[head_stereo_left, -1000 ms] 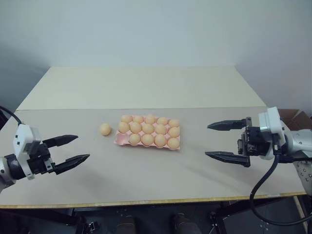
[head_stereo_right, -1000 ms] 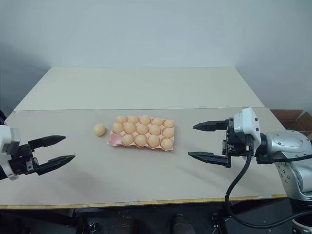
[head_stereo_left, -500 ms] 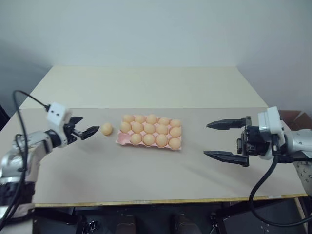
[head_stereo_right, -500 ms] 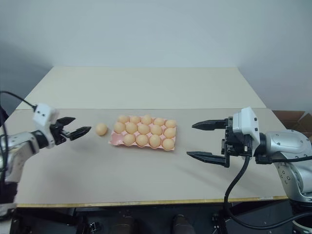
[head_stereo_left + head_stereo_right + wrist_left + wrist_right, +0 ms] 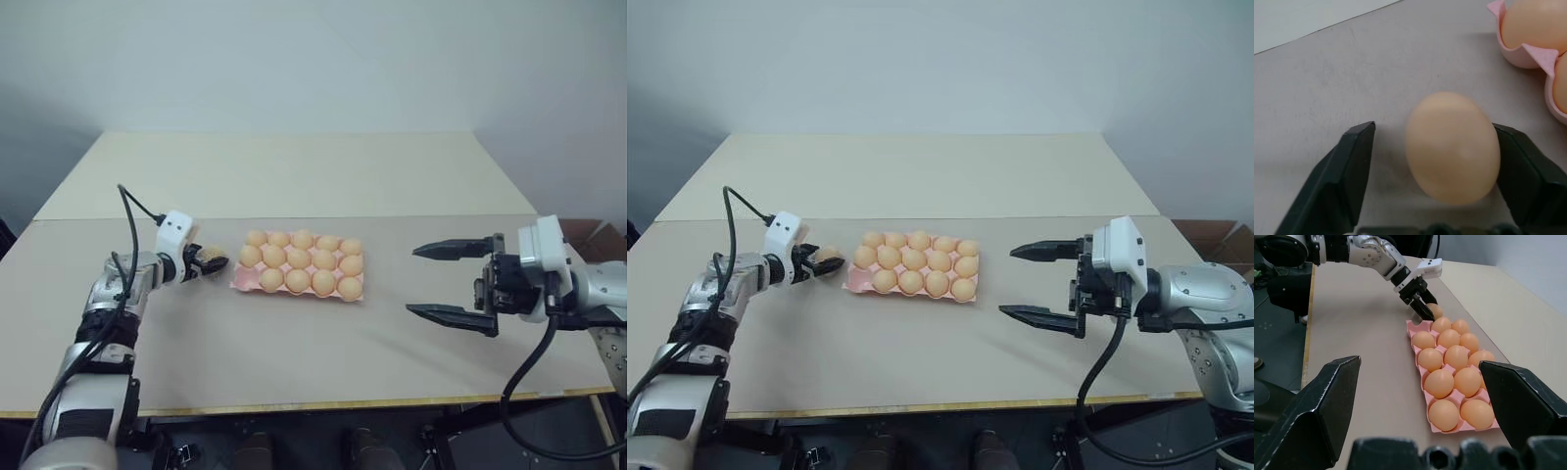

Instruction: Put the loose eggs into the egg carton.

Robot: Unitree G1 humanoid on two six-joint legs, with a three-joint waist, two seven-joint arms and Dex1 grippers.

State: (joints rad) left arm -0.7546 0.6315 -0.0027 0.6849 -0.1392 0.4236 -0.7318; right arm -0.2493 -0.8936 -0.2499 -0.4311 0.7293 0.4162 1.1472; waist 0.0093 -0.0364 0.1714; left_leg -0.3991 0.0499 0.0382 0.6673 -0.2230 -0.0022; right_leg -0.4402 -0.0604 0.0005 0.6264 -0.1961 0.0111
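One loose egg (image 5: 209, 257) lies on the table just left of the egg carton (image 5: 238, 285). My left gripper (image 5: 211, 262) straddles that egg. In the left wrist view the egg (image 5: 1452, 147) sits between the two black fingers: one finger touches its side and a gap shows at the other finger (image 5: 1352, 161). The pink carton (image 5: 1537, 51) holds several eggs, and its front-left corner cup looks empty. My right gripper (image 5: 413, 281) hovers wide open to the right of the carton with nothing between its fingers.
The beige table (image 5: 294, 352) stretches well beyond the carton to the back and front. A seam crosses it behind the carton. A cardboard box (image 5: 588, 233) stands off the table's right edge.
My left arm has reached forward and to the right, from the table's near left corner to the loose egg. Its fingers have narrowed around the egg. The right arm has not moved.
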